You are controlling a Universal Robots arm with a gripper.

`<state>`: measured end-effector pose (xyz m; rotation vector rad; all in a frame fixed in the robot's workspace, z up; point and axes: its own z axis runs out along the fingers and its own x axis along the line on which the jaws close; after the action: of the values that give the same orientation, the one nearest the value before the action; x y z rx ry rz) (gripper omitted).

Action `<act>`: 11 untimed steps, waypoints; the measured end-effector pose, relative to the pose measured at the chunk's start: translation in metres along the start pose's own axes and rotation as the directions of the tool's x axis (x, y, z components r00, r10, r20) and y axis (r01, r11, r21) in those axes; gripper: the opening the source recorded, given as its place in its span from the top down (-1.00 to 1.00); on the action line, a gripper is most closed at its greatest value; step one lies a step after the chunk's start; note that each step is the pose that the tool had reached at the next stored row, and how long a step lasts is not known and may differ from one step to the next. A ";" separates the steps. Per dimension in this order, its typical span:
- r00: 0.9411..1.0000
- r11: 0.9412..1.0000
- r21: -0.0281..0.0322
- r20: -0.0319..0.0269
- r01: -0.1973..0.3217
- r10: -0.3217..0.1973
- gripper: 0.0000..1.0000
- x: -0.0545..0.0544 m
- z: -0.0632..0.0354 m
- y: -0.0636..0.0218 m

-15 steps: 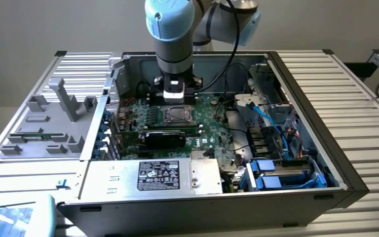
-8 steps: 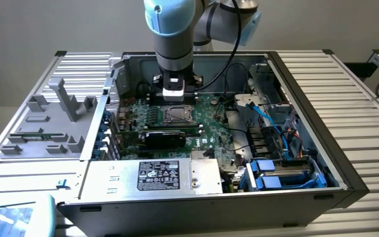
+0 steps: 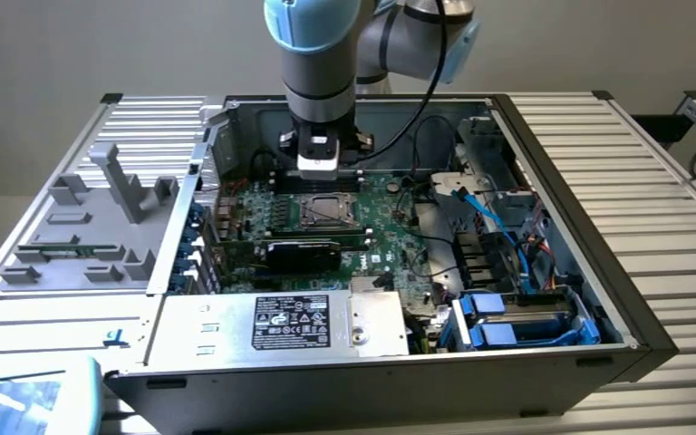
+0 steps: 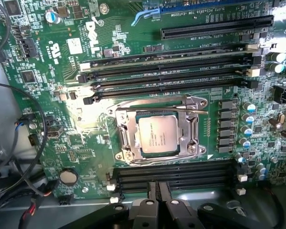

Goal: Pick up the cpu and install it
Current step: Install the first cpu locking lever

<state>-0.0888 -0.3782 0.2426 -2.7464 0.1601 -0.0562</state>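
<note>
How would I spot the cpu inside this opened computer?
Find the green motherboard in the open computer case. Near its middle, between rows of long black memory slots, sits a metal socket frame. The cpu is the flat, shiny silver square inside that frame, unlike the dark parts around it.

The gripper (image 3: pixel 320 174) hangs shut above the motherboard (image 4: pixel 86 138), with free air down to the cpu (image 4: pixel 157 134) in its socket (image 4: pixel 158 133). Memory slots (image 4: pixel 171 71) flank the socket on two sides. Case walls (image 3: pixel 361 107) box the board in; cables (image 3: pixel 475 213) and the power supply (image 3: pixel 278 322) crowd its edges.
</note>
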 end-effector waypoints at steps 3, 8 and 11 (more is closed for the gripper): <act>1.000 1.000 -0.002 0.001 -0.001 0.001 0.76 0.000 -0.0075 -0.0005; 1.000 1.000 -0.007 0.002 -0.004 0.004 0.76 0.001 -0.0195 -0.0008; 1.000 1.000 -0.010 0.003 -0.006 0.006 0.76 0.002 -0.0264 -0.0007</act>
<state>-0.0888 -0.3877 0.2673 -2.7557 0.1676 -0.0499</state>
